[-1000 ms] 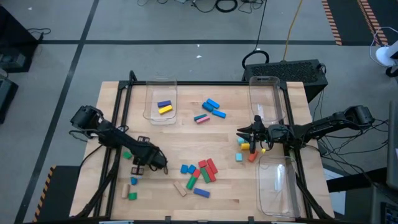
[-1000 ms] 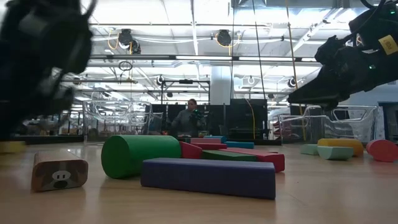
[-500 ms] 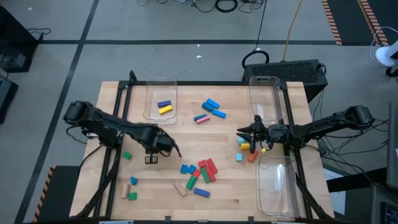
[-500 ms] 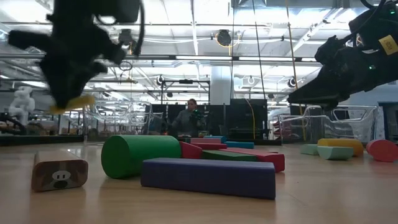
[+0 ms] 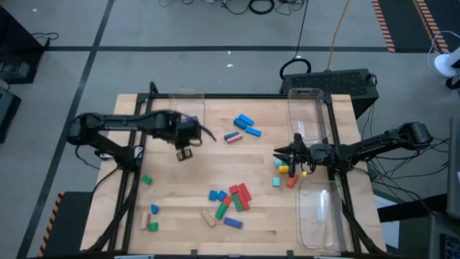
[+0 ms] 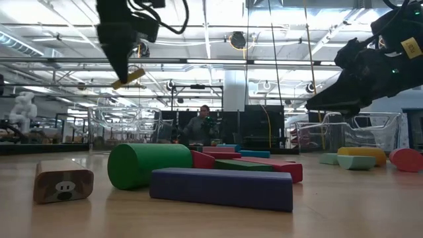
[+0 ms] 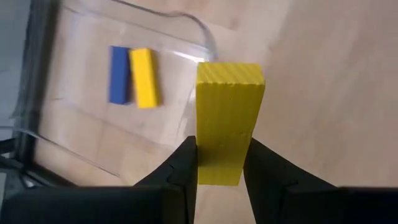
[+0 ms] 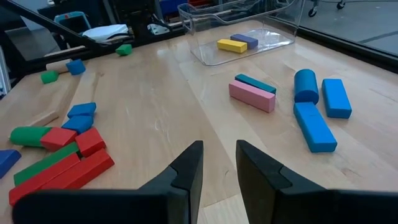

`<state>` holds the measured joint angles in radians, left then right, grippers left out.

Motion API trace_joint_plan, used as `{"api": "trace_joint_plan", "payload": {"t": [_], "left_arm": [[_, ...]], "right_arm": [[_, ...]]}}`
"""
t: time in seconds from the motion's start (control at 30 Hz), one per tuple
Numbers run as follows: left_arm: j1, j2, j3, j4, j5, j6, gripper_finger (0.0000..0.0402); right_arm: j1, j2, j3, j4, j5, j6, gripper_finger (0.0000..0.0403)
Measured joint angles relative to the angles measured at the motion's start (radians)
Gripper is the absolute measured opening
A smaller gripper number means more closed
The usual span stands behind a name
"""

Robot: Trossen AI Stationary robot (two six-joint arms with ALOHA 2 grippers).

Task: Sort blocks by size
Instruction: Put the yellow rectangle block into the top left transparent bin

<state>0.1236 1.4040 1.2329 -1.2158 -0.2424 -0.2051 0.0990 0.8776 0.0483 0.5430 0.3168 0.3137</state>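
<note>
- At the table's left edge, three small blocks are seen near the front: a green one [image 5: 146, 180], a blue one [image 5: 154, 209] and another green one [image 5: 152, 226], well apart from the main group.
- Left gripper [image 5: 184, 153] is held raised above the table, just beside the near right corner of the far-left clear bin [image 5: 174, 132]. Its fingers [image 7: 186, 163] are clamped on a yellow bar [image 7: 229, 121], gripped across its narrow sides at one end; in the low view the bar [image 6: 127, 77] is seen tilted, clear of the surface.
- Inside that bin, a blue bar [image 7: 119, 74] and a second yellow bar [image 7: 143, 77] lie side by side, touching.
- Far centre: a pink bar [image 8: 252, 97] with a teal bar [image 8: 255, 83] beside it, then a blue cylinder [image 8: 305, 84] and two blue bars [image 8: 314, 126] to their right.
- Near centre: a cluster of red, green and blue blocks [image 5: 233, 199] is noted, with a green cylinder [image 6: 149, 165] and a dark blue bar [image 6: 221, 188] nearest the front, and a wood block [image 6: 63, 183] with a printed face to the left of them.
- Right gripper [image 5: 279, 155] is held raised at the table's right side; its fingers are set slightly apart and hold nothing.
- Beside it lie a few small blocks, among them a yellow one [image 5: 283, 170], a pale blue one [image 5: 276, 183] and an orange one [image 5: 291, 181].
- Two further clear bins [image 5: 318, 216] stand along the right edge.
</note>
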Motion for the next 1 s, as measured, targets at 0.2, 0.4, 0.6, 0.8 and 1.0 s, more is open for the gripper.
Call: {"api": "trace_joint_plan", "payload": {"t": [0.2,0.4,0.6,0.8,1.0], "left_arm": [[0.178,0.001,0.008,0.008,-0.002,0.128,0.0099],[0.32,0.036,0.008,0.098,0.004,0.243,0.0099],[0.404,0.128,0.008,0.184,0.059,0.325,0.0099],[0.459,0.225,0.008,0.226,0.087,0.403,0.0099],[0.525,0.311,0.008,0.241,0.1,0.456,0.0099]], "right_arm": [[0.0,0.0,0.0,0.006,-0.002,0.005,0.008],[0.0,0.0,0.0,0.007,-0.003,-0.008,0.0079],[0.0,0.0,0.0,0.008,-0.004,-0.011,0.0079],[0.0,0.0,0.0,0.007,-0.004,-0.011,0.0079],[0.0,0.0,0.0,0.007,-0.004,0.012,0.0079]]}}
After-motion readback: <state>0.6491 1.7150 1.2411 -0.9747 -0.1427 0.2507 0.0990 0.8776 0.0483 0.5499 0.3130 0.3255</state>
